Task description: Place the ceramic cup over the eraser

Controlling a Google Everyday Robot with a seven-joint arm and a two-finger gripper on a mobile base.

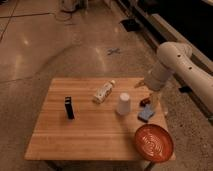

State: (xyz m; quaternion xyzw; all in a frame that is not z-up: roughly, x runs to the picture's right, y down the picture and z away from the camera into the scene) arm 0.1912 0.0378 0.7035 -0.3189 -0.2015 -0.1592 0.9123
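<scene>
The ceramic cup [123,104] is small, white and tapered. It stands on the wooden table [90,135] right of centre, wide end down. The eraser [69,107], a slim black block, stands upright on the left part of the table, well apart from the cup. My gripper [154,101] hangs from the white arm [172,62], which comes in from the right. It is over the table's right edge, to the right of the cup and not touching it.
A white labelled bottle [104,92] lies on its side between eraser and cup, toward the back. A flat blue pad [146,113] and a small red object [144,101] lie under the gripper. An orange-red plate [153,142] sits at the front right corner.
</scene>
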